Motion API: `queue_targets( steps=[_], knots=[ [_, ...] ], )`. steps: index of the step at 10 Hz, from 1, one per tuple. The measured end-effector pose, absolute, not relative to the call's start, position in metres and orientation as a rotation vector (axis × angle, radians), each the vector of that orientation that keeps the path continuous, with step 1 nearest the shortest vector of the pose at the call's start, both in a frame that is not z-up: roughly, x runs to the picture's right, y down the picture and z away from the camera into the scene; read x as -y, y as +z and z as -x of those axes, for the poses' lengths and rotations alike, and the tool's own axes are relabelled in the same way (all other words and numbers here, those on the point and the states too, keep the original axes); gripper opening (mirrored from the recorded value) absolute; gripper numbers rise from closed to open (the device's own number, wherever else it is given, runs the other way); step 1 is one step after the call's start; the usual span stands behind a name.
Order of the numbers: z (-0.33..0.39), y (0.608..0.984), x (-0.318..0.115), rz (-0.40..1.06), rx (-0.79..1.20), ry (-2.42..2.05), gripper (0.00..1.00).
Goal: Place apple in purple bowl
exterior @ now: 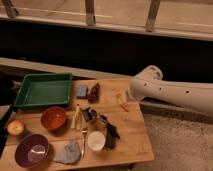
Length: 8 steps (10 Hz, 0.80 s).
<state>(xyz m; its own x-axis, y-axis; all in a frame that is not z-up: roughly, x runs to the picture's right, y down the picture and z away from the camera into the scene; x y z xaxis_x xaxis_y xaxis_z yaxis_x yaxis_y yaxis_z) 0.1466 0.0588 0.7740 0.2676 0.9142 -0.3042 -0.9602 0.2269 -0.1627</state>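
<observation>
At the tabletop's near-left corner sits the purple bowl; the apple lies just beyond it at 11 o'clock, outside it. The white gripper hangs over the right part of the tabletop; whether it is spread or closed I cannot tell. Farther back sit an orange bowl and a green tray

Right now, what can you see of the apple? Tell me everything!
The apple is small and round, yellowish with a reddish blush, and looks whole. It sits by itself on the wooden table near the left edge, left of the orange bowl and just behind the purple bowl, not in it. Nothing holds it: the white pincer hangs well away, over the right part of the table.
</observation>
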Motion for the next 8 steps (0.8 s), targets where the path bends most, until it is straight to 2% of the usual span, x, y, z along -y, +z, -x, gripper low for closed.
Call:
queue_targets(
  steps=[2,5,8],
  knots=[
    [-0.121,0.772,-0.058,0.358,-0.132,1.220,0.75],
    [-0.043,0.765,-0.054,0.379,-0.070,1.070,0.75],
    [0.045,0.740,-0.044,0.388,0.014,0.930,0.75]
  ],
)
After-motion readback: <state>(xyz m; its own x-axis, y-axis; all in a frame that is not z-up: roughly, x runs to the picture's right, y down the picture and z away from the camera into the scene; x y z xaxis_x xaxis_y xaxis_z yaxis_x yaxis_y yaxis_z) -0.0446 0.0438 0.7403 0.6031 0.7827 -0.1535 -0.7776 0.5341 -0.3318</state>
